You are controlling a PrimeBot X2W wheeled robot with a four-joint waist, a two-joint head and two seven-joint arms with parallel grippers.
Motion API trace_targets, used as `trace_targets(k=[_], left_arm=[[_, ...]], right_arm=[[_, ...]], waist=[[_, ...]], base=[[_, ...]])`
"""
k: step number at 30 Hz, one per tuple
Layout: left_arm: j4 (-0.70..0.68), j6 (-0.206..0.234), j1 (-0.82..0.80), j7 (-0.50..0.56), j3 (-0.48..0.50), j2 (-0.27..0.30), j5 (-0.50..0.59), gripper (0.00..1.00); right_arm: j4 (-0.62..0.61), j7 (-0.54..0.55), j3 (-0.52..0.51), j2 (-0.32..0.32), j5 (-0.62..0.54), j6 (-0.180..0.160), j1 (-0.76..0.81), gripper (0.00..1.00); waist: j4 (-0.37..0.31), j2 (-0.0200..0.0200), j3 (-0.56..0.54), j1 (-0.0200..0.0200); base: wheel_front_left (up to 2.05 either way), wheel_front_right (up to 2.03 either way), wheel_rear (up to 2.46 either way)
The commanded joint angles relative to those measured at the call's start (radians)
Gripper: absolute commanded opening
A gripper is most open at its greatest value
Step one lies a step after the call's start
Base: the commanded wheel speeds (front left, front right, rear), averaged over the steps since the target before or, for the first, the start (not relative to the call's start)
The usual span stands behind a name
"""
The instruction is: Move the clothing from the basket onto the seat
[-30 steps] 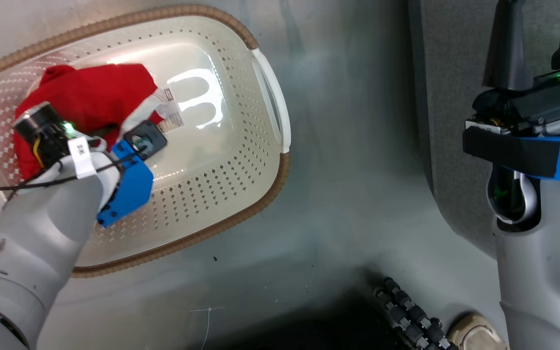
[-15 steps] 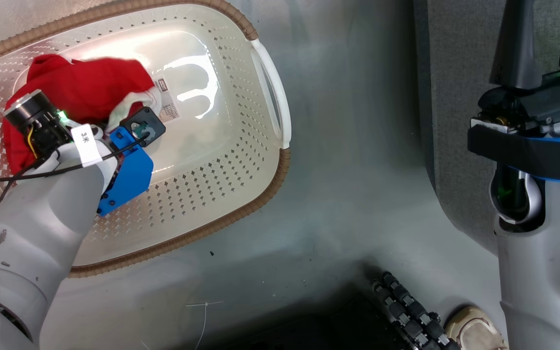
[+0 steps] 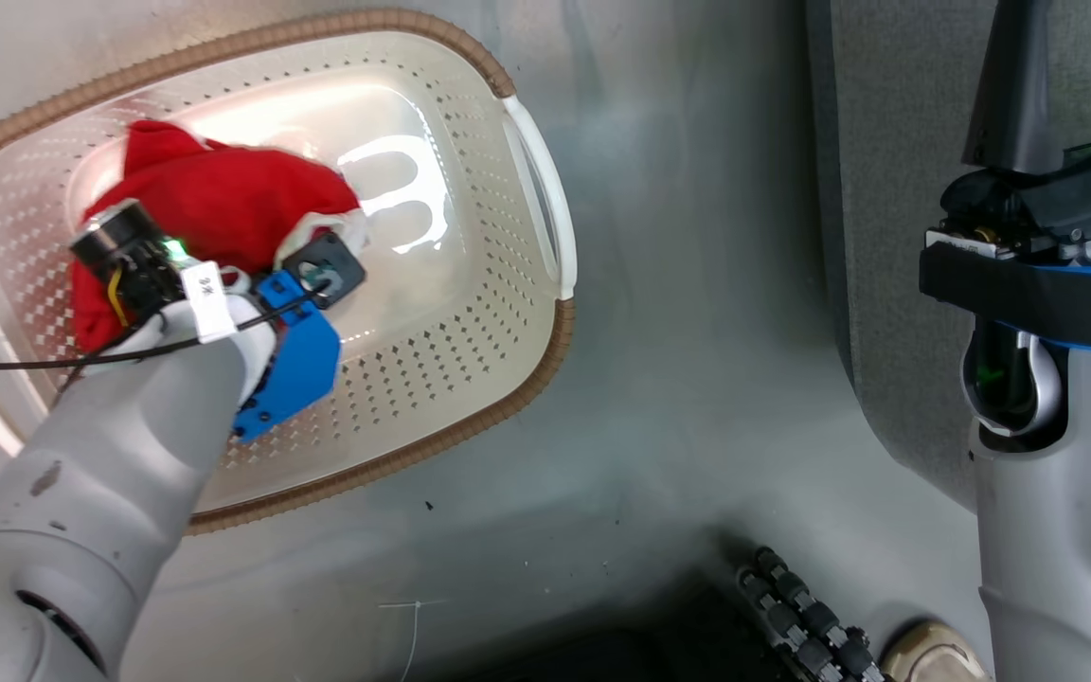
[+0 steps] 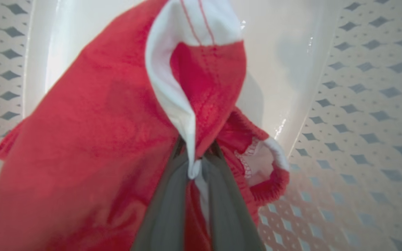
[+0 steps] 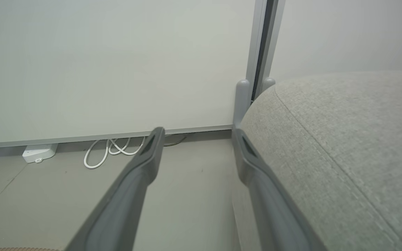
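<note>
Left gripper (image 4: 196,148) is now closed, pinching the clothing (image 4: 92,132) in the basket (image 3: 456,322); right gripper (image 5: 197,132) gapes open. Next: lift toward seat (image 5: 344,139).

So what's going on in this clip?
The robot is unloading a laundry basket that sits on the floor. Its left gripper is down inside the basket, shut on a fold of the red clothing at the white trim. The garment is bunched up in the basket and not yet on the seat. The right gripper hangs open beside the seat, holding nothing.
</note>
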Motion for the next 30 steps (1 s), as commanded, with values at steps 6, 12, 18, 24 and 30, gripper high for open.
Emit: trace_targets(k=[6, 12, 18, 24, 30], left_arm=[[-0.012, -0.005, 0.034, -0.061, 0.004, -0.054, -0.034, 0.0], [-0.029, -0.008, 0.071, -0.131, 0.004, -0.102, -0.061, 0.0], [-0.053, -0.01, 0.119, -0.198, 0.017, -0.134, -0.115, 0.0], [-0.095, -0.01, 0.155, -0.248, 0.021, -0.148, -0.168, 0.0], [-0.17, -0.01, 0.196, -0.297, 0.028, -0.155, -0.234, 0.0]], right_arm=[[0.019, 0.0, -0.016, -0.018, -0.01, 0.0, 0.022, 1.0], [0.04, 0.0, -0.024, -0.035, -0.014, 0.0, 0.046, 1.0], [0.064, 0.0, -0.034, -0.053, -0.018, 0.0, 0.076, 1.0], [0.085, 0.0, -0.045, -0.07, -0.024, 0.0, 0.112, 1.0], [0.114, 0.0, -0.061, -0.086, -0.026, 0.0, 0.168, 1.0]], waist=[[0.04, -0.0001, -0.064, 0.0], [0.082, -0.0001, -0.142, 0.0], [0.123, -0.0001, -0.227, 0.0], [0.159, -0.0001, -0.301, 0.0], [0.201, -0.0001, -0.412, 0.0]], base=[[0.0, 0.0, 0.0], [0.0, 0.0, 0.0], [0.0, 0.0, 0.0], [0.0, 0.0, 0.0], [0.0, 0.0, 0.0]])
